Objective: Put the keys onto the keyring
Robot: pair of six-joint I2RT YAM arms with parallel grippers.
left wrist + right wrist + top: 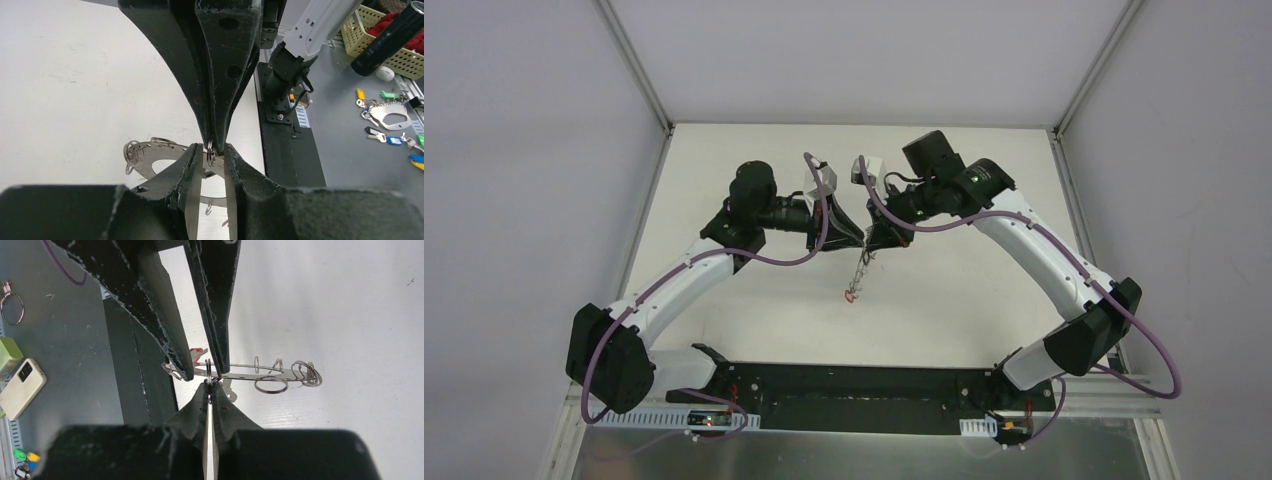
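Observation:
The keyring (150,156) (860,268), a flat grey metal ring rimmed with wire loops, is held up above the white table between both grippers. My left gripper (214,149) has its fingers on either side of the small wire loop that my right gripper holds. My right gripper (211,384) is shut on a small wire loop (208,371) at the rim. A red-headed key (199,354) hangs from the ring and shows in the top view too (852,295). A silver key blade (230,391) dangles beside my right fingertips.
A black base rail (854,385) runs along the near edge. Off the table lie a second ring plate (395,119), coloured keys (392,140), a yellow basket (372,37), a phone (20,387) and a loose ring (12,307).

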